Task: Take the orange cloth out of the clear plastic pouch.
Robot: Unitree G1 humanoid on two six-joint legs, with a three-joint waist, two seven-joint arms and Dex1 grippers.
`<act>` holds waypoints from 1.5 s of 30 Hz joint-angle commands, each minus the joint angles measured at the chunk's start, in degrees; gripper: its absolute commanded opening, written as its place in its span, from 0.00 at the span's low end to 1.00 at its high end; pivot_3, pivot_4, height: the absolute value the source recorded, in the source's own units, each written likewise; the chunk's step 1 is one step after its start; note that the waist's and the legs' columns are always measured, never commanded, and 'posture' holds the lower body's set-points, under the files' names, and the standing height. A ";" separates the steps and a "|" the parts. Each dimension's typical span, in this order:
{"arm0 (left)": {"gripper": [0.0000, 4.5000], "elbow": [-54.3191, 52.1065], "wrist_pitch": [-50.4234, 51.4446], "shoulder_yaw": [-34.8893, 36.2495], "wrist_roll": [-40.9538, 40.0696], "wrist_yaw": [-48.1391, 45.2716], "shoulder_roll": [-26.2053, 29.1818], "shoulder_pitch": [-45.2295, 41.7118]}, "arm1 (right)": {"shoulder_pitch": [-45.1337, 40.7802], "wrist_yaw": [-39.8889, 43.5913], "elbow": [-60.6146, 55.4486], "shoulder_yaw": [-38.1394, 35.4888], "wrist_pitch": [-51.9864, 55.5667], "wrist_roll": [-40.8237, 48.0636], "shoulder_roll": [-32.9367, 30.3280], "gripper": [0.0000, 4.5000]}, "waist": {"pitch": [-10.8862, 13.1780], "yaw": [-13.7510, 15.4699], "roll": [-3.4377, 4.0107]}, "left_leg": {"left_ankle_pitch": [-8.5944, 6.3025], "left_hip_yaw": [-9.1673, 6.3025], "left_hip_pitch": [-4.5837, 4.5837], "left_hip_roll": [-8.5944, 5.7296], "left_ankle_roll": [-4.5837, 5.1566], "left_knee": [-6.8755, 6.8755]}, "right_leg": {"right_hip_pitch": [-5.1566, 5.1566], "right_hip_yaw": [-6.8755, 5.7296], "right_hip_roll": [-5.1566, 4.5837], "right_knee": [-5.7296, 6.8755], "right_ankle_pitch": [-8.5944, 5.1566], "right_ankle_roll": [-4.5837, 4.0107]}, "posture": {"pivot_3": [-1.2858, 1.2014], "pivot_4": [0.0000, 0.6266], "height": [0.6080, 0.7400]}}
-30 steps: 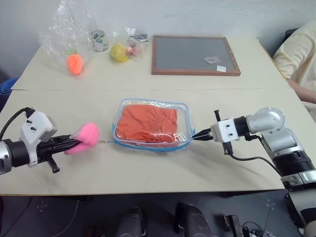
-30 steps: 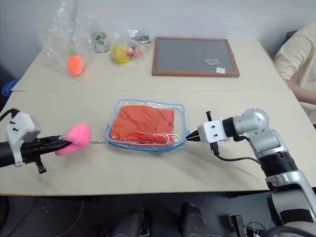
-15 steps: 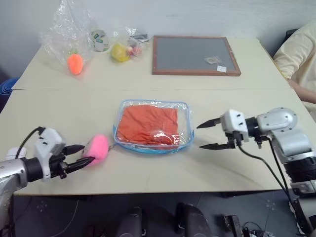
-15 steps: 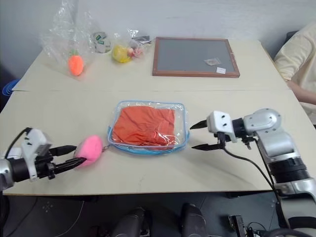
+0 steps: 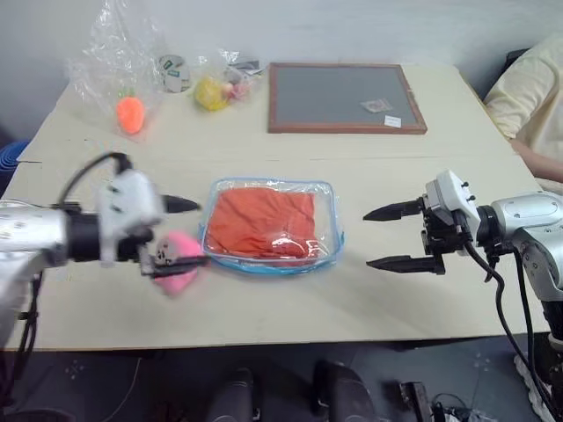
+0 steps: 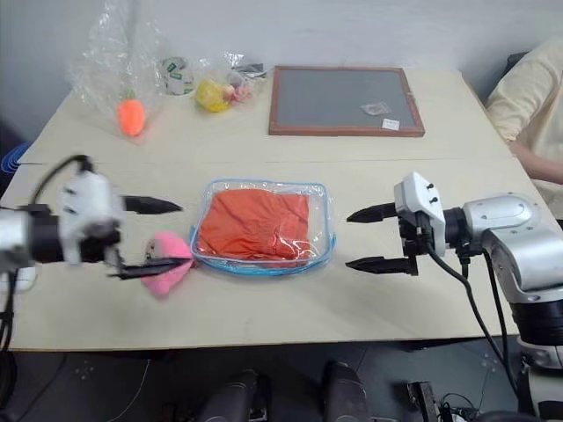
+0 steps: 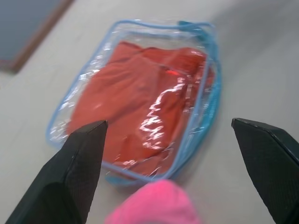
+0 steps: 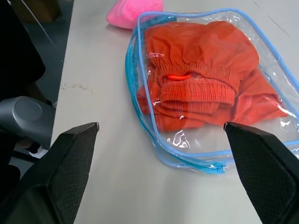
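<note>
The clear plastic pouch (image 5: 328, 231) with light-blue trim lies flat at the middle of the table, and the orange cloth (image 5: 260, 220) is folded inside it. My left gripper (image 5: 183, 233) hovers open just off the pouch's left end, over the pink plush (image 5: 176, 271) that lies against that end. My right gripper (image 5: 369, 238) stands open a short way off the pouch's right end, holding nothing. In the left wrist view the cloth (image 7: 140, 102) lies between the spread fingers, with the plush (image 7: 156, 205) close in front. The right wrist view looks along the pouch (image 8: 140, 107) at the cloth (image 8: 201, 79).
A wood-framed grey board (image 5: 343, 95) lies at the back. Crinkled plastic bags with an orange carrot toy (image 5: 130, 114) and a yellow toy (image 5: 211, 92) sit at the back left beside a tape roll (image 5: 174, 73). A person in yellow (image 5: 537, 88) sits at the right edge.
Both grippers have opened. The left one let go of the pink plush and swung right, up to the pouch's left end. The right one released the pouch's corner and drew back.
</note>
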 commanded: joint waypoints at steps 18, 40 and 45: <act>0.47 14.35 -25.96 -12.19 20.77 4.22 -12.64 -5.07 | 4.14 -1.41 -6.01 -4.03 1.07 2.86 -1.68 1.00 | 0.00 0.43 -0.01 | -0.02 -0.03 -0.10 0.07 0.10 0.09 | -0.10 0.07 -0.05 0.04 0.02 0.04 | 0.52 0.24 1.00; 0.12 -3.23 6.92 -8.08 4.58 15.15 -27.40 -3.16 | 4.59 -22.29 -13.96 13.60 -10.74 -17.96 14.47 0.01 | -0.02 1.36 -0.06 | 0.00 -0.14 -0.03 0.05 0.10 0.19 | 0.01 0.06 -0.05 0.07 0.04 0.08 | 0.52 0.24 1.00; 0.12 -4.21 6.53 -10.16 5.49 14.72 -26.87 -3.98 | 2.24 -28.19 -9.16 16.29 -14.57 -25.92 17.94 0.01 | -0.03 1.34 -0.08 | 0.00 -0.17 -0.04 0.03 0.09 0.21 | 0.03 0.04 -0.06 0.06 0.04 0.08 | 0.52 0.24 1.00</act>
